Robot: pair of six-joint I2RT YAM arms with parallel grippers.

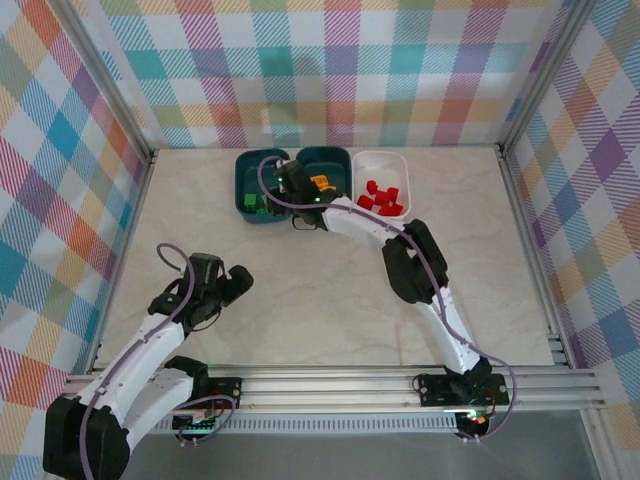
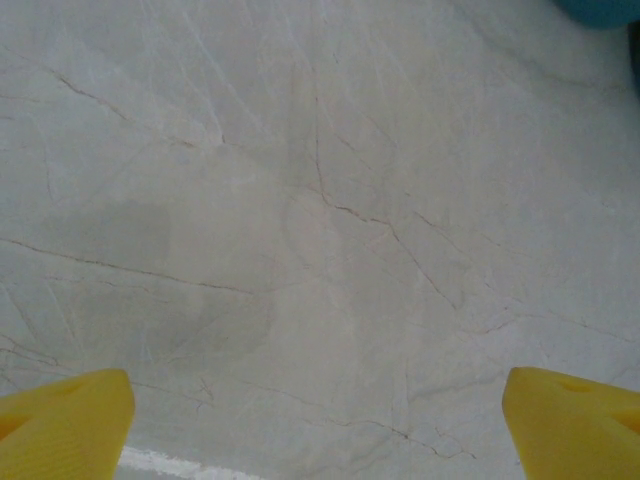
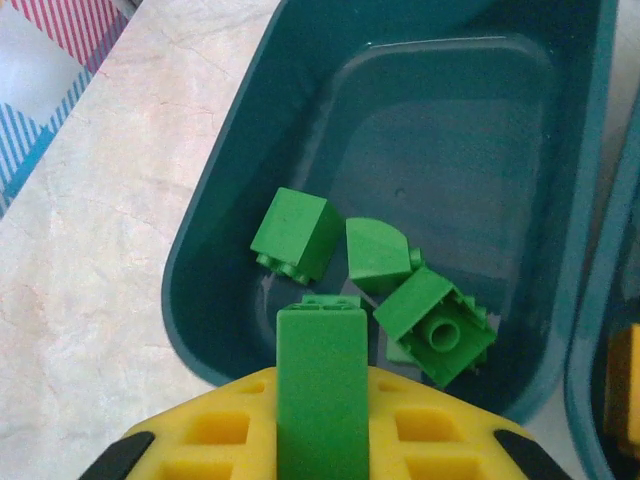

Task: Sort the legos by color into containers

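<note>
My right gripper (image 3: 322,405) is shut on a tall green lego (image 3: 322,380), held just above the near rim of the left teal container (image 3: 215,290). Three green legos (image 3: 295,235) lie on that container's floor. In the top view my right gripper (image 1: 297,187) hangs over the row of containers at the back of the table. The middle teal container (image 1: 325,158) holds orange legos (image 1: 322,182), and the white container (image 1: 382,160) holds red legos (image 1: 383,197). My left gripper (image 1: 236,283) stands open over bare table near the front left, its yellow fingertips (image 2: 65,425) wide apart with nothing between them.
The marble-look tabletop (image 1: 300,300) is walled in by checked panels and metal posts, with a rail along the near edge. A corner of a teal tub (image 2: 600,10) peeks into the left wrist view. An orange lego (image 3: 625,390) shows in the neighbouring tub.
</note>
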